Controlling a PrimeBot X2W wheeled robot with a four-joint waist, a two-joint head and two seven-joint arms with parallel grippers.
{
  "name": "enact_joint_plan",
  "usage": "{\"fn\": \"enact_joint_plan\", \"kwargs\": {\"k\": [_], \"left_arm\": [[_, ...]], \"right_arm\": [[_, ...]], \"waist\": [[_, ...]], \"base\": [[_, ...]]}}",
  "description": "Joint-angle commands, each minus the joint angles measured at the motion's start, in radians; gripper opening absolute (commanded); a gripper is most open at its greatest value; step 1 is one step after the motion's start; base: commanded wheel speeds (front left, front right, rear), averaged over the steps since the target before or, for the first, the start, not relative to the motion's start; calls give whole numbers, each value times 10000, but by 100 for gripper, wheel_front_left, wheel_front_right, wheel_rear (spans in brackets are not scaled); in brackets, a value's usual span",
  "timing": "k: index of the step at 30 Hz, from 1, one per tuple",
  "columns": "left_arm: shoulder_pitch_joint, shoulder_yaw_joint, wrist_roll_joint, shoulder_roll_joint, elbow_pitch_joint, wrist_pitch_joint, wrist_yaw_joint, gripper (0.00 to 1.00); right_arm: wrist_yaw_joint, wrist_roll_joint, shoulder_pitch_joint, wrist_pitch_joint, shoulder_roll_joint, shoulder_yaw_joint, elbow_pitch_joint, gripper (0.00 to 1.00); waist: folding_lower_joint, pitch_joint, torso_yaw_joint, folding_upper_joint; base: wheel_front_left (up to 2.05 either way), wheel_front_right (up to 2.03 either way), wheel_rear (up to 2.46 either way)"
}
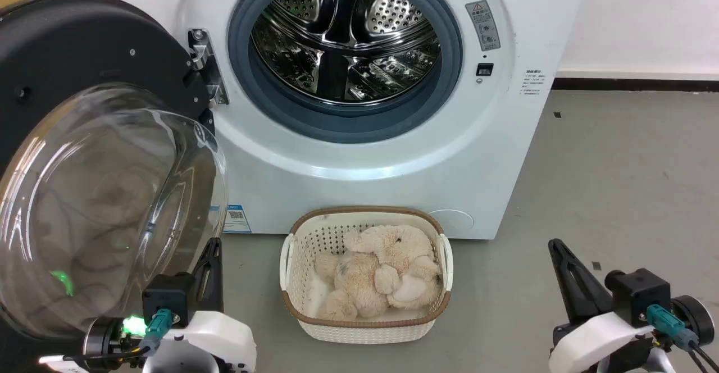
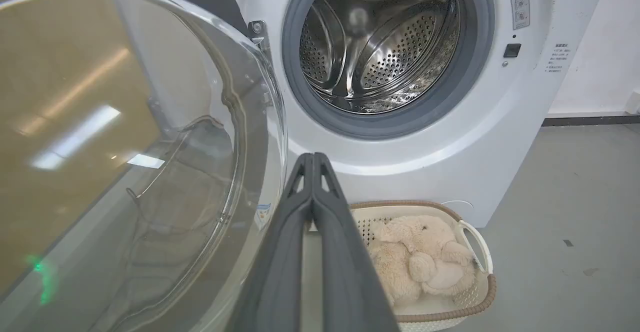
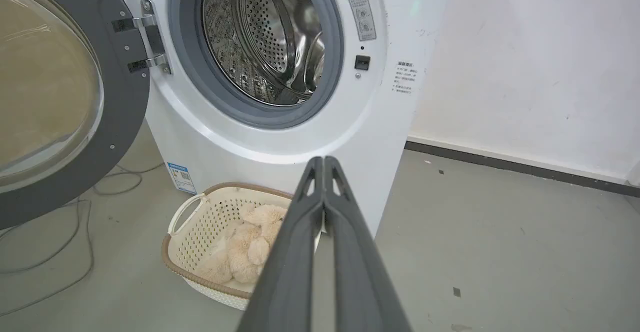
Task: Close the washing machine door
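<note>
the washing machine door (image 1: 107,193) is hanging open at 9 o'clock of the washing machine (image 1: 359,154). the left gripper (image 2: 312,158), fingers together, is hovering beside its glass; the right gripper (image 3: 324,162), likewise together, at 4 o'clock.

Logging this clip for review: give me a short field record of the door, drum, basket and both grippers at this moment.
door: washing machine door swung wide open, hinged at the head view's left, glass bowl facing the robot
machine: washing machine, drum shows no laundry
basket: basket in front of the machine, holding a plush toy
left gripper: left gripper shut, holding nothing, close beside the door glass; contact unclear
right gripper: right gripper shut, holding nothing, apart from the machine
task state: door not yet closed
</note>
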Motion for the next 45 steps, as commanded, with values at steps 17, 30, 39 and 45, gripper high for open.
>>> {"fn": "enact_joint_plan", "kwargs": {"k": [17, 30, 39, 45], "left_arm": [[144, 18, 30, -1, -39, 3, -43, 0], [-46, -87, -34, 0, 56, -160, 177, 100], [-126, -181, -12, 20, 84, -327, 330, 0], [-275, -221, -38, 61, -25, -452, 404, 0]], "right_arm": [[8, -78, 88, 14, 55, 1, -47, 0], [0, 102, -17, -159, 3, -152, 54, 100], [1, 228, -35, -326, 7, -308, 100, 100], [1, 303, -47, -450, 9, -407, 122, 100]], "waist": [[0, 0, 0, 0], [0, 19, 10, 0], [0, 32, 62, 0], [0, 51, 187, 0]], "base": [[0, 0, 0], [0, 0, 0], [0, 0, 0], [0, 0, 0]]}}
